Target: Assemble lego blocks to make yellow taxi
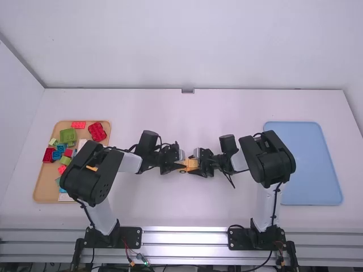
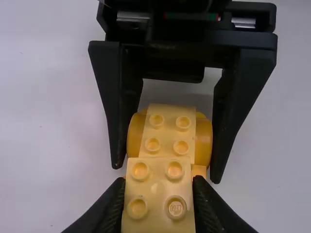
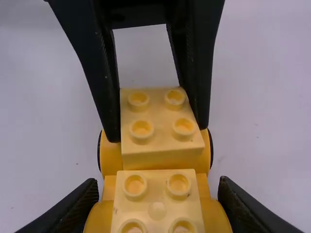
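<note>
Taxi model (image 1: 191, 164), part built in yellow plastic, is between the two tools near the middle of the white surface (image 1: 187, 209); whether its underside rests there cannot be told. It should be light and stiff, its smooth plastic apt to slide if pinched off centre. The joints are likely the weak point, since a sideways tug could pop pieces apart. Flat side walls look the best place to take hold, leaving the studs free for pressing.

The left tool (image 2: 158, 187) has its fingers parted only by the width of a studded block (image 3: 158, 141), which it pinches by opposite sides. The right tool (image 3: 158, 194) is spread wider, its fingers against the rounded side pieces (image 3: 219, 216) that flank a second studded block (image 2: 167, 138). Those curved faces probably give a less sure grip than flat ones, so an even squeeze and a straight push would suit. The step in hand looks like joining or seating these parts. Spare blocks (image 1: 68, 135) lie in the wooden tray (image 1: 43, 190) on the left.
</note>
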